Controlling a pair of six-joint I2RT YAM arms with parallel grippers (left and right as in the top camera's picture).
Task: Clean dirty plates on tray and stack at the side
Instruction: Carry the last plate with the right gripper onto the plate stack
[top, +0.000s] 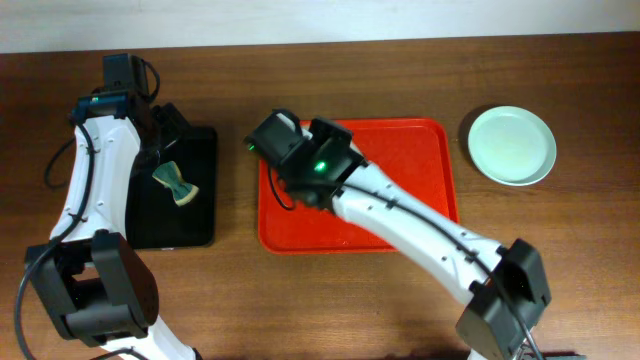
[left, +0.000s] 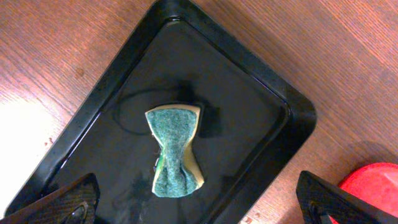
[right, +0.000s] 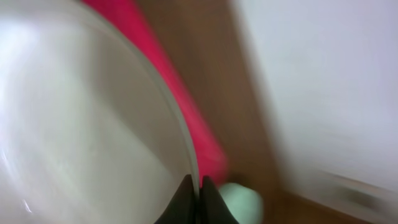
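Left gripper (left: 199, 208): jaws spread wide, above the small black plastic tray (left: 261, 106).
Sponge: green-and-yellow sponge (left: 175, 151), pinched at its waist, lies in the black tray, not touched by the fingers.
Right gripper (right: 198, 198): jaws pinching the rim of a white round plate (right: 87, 124) over the large red rectangular plastic tray (top: 425, 195); wrist view blurred.
Side plate: pale-mint round plate (top: 511, 146) on the wooden table (top: 400, 70), right of the red tray, apart.

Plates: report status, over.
Left gripper open above sponge. Right gripper shut on plate rim, at red tray. Second plate off tray, aside.
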